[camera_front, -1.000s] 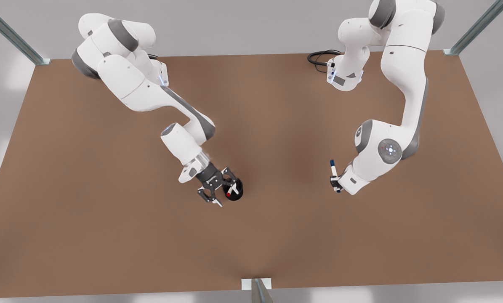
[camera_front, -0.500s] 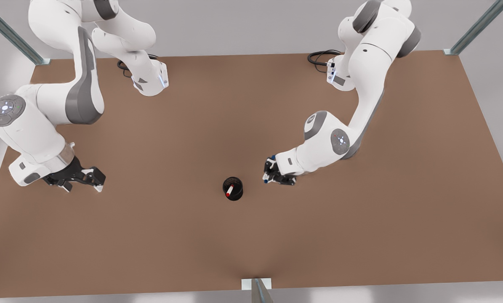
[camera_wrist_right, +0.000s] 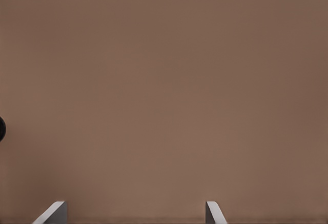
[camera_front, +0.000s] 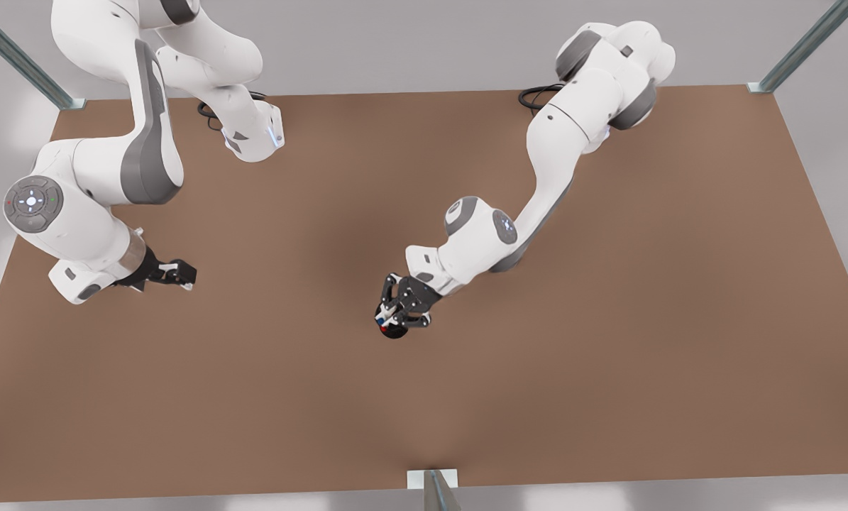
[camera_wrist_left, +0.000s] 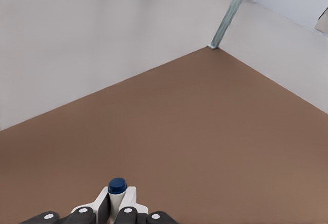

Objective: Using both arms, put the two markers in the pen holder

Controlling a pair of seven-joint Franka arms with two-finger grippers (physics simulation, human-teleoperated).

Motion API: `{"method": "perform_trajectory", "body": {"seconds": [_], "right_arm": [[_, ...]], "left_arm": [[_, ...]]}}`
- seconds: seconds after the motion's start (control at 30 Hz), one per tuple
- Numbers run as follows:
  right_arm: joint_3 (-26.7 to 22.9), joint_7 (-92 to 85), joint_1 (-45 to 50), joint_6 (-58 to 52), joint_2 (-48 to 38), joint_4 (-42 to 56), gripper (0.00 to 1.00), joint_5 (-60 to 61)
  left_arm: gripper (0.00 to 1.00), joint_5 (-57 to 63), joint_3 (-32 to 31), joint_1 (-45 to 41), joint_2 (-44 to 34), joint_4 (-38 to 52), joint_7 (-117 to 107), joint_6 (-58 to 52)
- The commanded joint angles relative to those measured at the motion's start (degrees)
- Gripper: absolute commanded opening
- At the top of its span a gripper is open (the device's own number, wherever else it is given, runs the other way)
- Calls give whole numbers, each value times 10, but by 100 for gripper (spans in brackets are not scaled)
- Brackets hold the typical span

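Note:
The black pen holder (camera_front: 395, 331) stands mid-table in the front view, with the red marker (camera_front: 383, 328) standing inside it, red end up. My left gripper (camera_front: 399, 309), on the arm at the front view's right, hangs directly over the holder. It is shut on the blue marker (camera_wrist_left: 117, 187), whose dark blue end sticks out between the fingers (camera_wrist_left: 132, 199) in the left wrist view. Most of the holder is hidden under this gripper. My right gripper (camera_front: 179, 274) waits far off at the front view's left, open and empty, its fingertips (camera_wrist_right: 54, 211) spread over bare table.
The brown table (camera_front: 608, 355) has metal frame posts at its corners (camera_front: 800, 50) and a bracket at the near edge (camera_front: 432, 482). Both arm bases and a black cable (camera_front: 537, 96) sit along the far edge. A dark rounded shape (camera_wrist_right: 1, 129) shows at the right wrist view's edge.
My left gripper carried the blue marker across from the front view's right to above the pen holder. The right arm pulled away to the front view's left and has settled there.

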Motion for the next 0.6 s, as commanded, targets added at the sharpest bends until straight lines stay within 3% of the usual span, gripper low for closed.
{"method": "perform_trajectory", "body": {"seconds": [0.0,0.57], "right_arm": [[0,-11,0,-8,-1,0,100,0],[2,-13,-1,-12,0,1,100,-9]], "left_arm": [[21,-4,0,-6,2,-1,134,51],[21,-4,10,-21,42,-2,131,71]]}}
